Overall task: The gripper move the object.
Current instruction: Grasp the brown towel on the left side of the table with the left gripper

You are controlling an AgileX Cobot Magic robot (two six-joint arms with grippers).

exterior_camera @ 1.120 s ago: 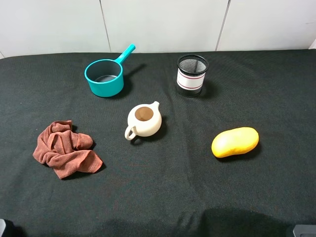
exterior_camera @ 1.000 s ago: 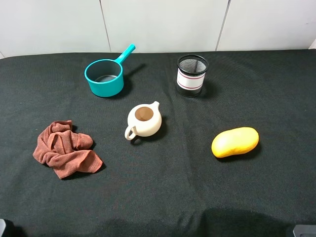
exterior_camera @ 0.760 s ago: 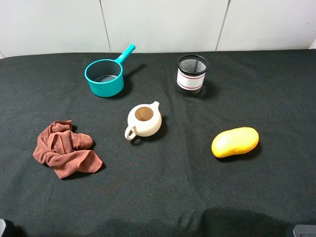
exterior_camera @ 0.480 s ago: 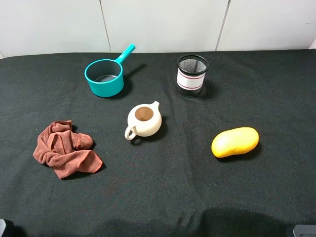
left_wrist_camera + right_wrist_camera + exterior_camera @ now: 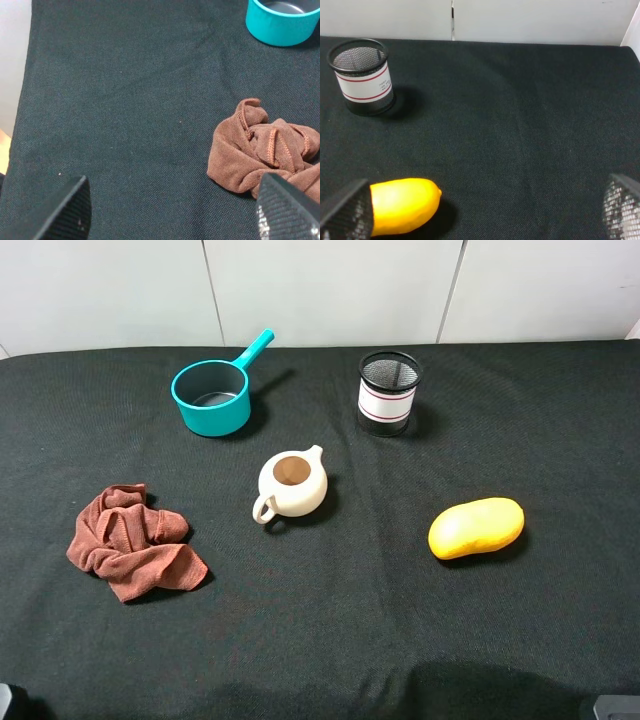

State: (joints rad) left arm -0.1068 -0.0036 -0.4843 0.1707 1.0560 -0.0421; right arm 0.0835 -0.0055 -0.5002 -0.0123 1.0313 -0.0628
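On the black cloth-covered table lie a crumpled brown rag, a cream teapot without a lid, a yellow mango, a teal saucepan and a black mesh pen cup. My left gripper is open and empty, held back from the rag. My right gripper is open and empty, with the mango well away from the fingertips. Both arms sit at the near edge; only their corners show in the high view.
The table's left edge shows in the left wrist view, beside a pale floor. A white wall runs behind the table. The saucepan and the pen cup stand toward the back.
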